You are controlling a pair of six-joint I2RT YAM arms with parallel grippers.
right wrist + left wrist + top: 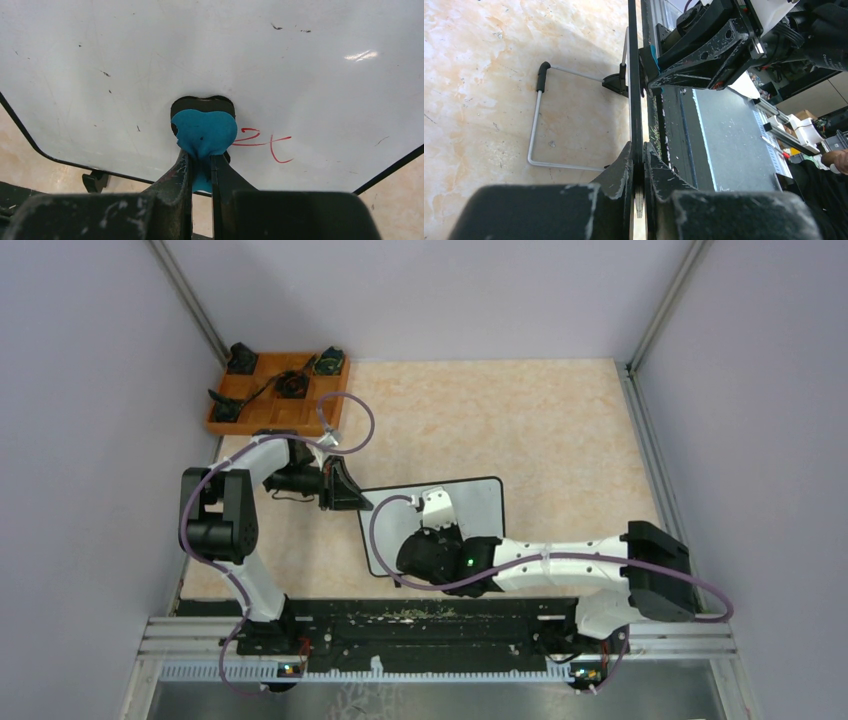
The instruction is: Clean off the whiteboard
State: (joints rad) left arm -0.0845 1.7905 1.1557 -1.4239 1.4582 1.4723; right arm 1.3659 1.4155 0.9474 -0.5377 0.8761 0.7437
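The whiteboard (480,502) stands near the table's front middle, white with a thin black frame. My left gripper (352,492) is shut on its left edge; in the left wrist view the board (634,75) shows edge-on between my pinched fingers. My right gripper (202,159) is shut on a blue eraser (205,132) with a black pad, pressed against the board's face (150,60). Red marks (265,142) remain just right of the eraser. In the top view the right gripper (436,523) covers the board's lower middle and right.
An orange compartment tray (258,420) with small black parts sits at the back left. A wire stand (536,125) props the board from behind. A black foot (95,180) shows under the board's edge. Grey walls enclose the table.
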